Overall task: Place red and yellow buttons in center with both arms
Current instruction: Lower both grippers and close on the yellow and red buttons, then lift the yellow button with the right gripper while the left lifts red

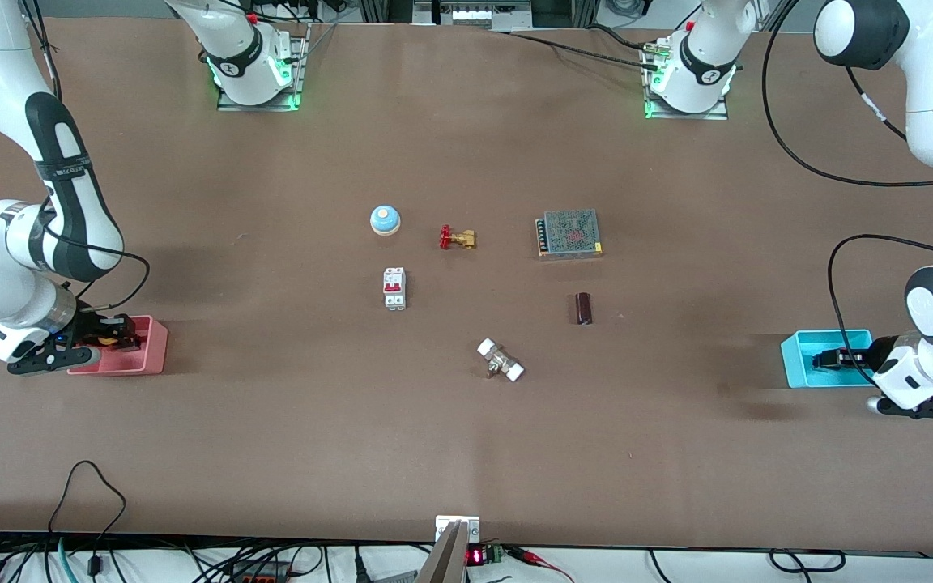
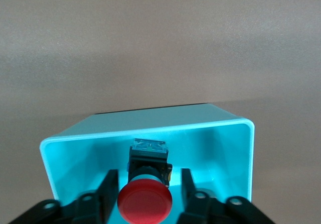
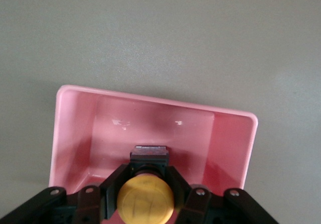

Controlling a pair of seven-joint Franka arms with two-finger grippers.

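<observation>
The red button (image 2: 144, 201) stands in the cyan bin (image 2: 230, 148) at the left arm's end of the table. My left gripper (image 2: 149, 176) reaches into that bin (image 1: 794, 364), its fingers either side of the button with a gap on each side, so it is open. The yellow button (image 3: 145, 200) sits in the pink bin (image 3: 230, 143) at the right arm's end. My right gripper (image 3: 145, 171) is shut on its black body, and in the front view the gripper (image 1: 106, 334) sits inside the pink bin (image 1: 151, 348). The centre of the brown tabletop (image 1: 483, 300) holds several objects.
Around the centre lie a blue-and-white bell (image 1: 385, 219), a brass valve with a red handle (image 1: 457, 238), a white breaker (image 1: 394, 288), a metal power supply (image 1: 569, 234), a dark cylinder (image 1: 584, 308) and a white-ended fitting (image 1: 500, 360).
</observation>
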